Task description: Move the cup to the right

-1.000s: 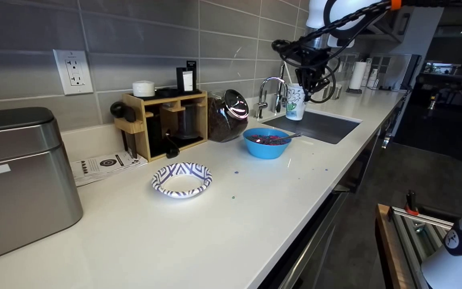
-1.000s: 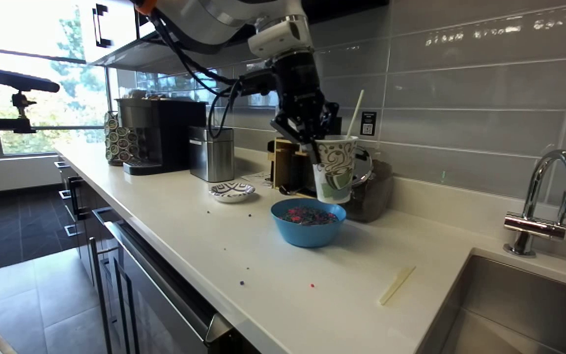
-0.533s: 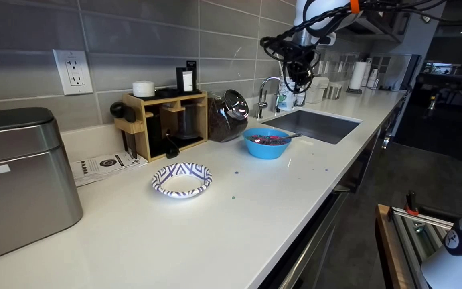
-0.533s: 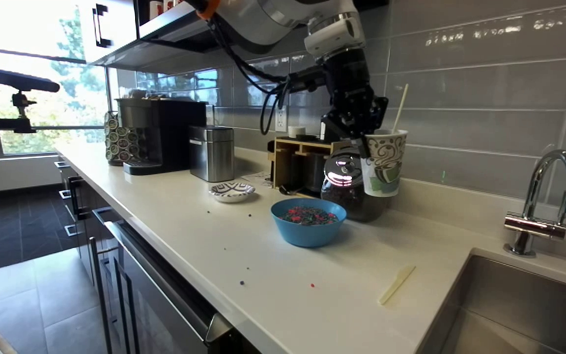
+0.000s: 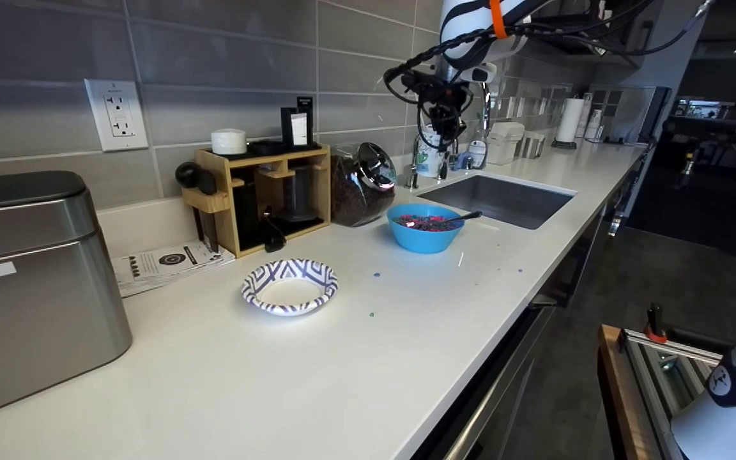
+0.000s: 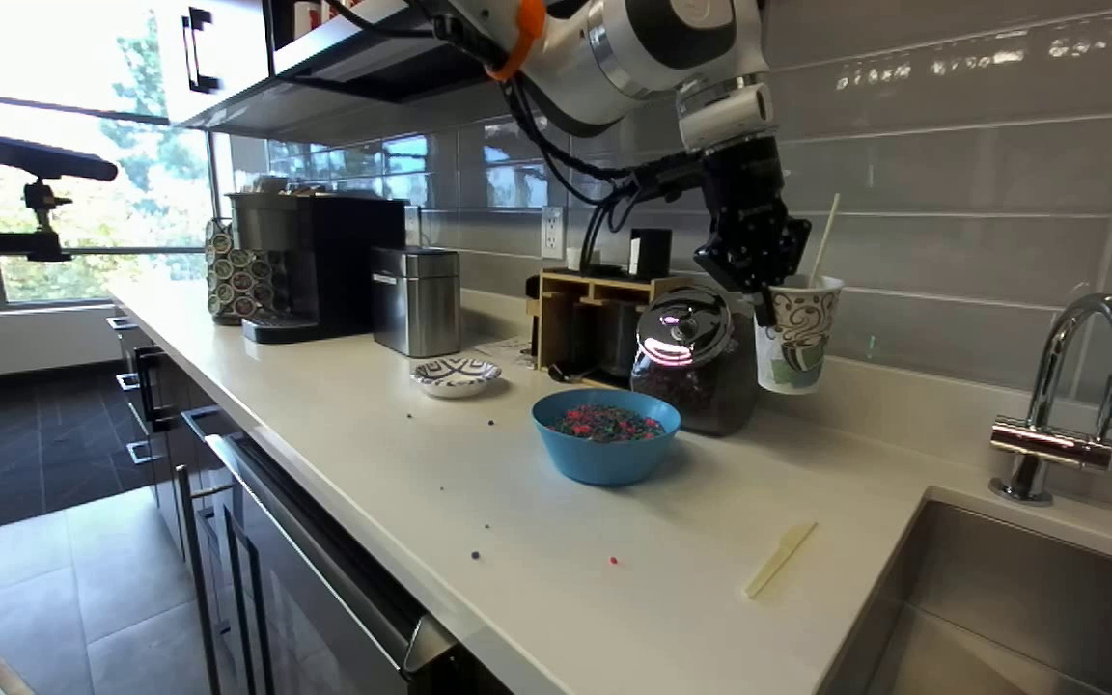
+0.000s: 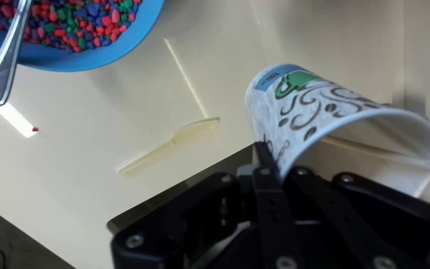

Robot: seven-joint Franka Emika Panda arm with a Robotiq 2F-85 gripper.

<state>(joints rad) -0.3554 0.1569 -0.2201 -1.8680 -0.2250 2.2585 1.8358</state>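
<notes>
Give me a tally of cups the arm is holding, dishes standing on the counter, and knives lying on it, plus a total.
Cups: 1, the printed cup
Dishes: 2, the blue bowl and patterned plate
Knives: 1, the pale knife
Total: 4

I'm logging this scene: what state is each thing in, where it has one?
Paper cup: held above the counter, roughly upright
Pale stick: leaning in the cup
Gripper: closed on the cup's wall
Blue bowl: upright, holding coloured pebbles
Metal utensil: propped in the blue bowl
Cream knife: lying flat on the counter
Patterned paper bowl: upright
Clear jar: closed
Faucet: no running water visible
Metal bin: closed
</notes>
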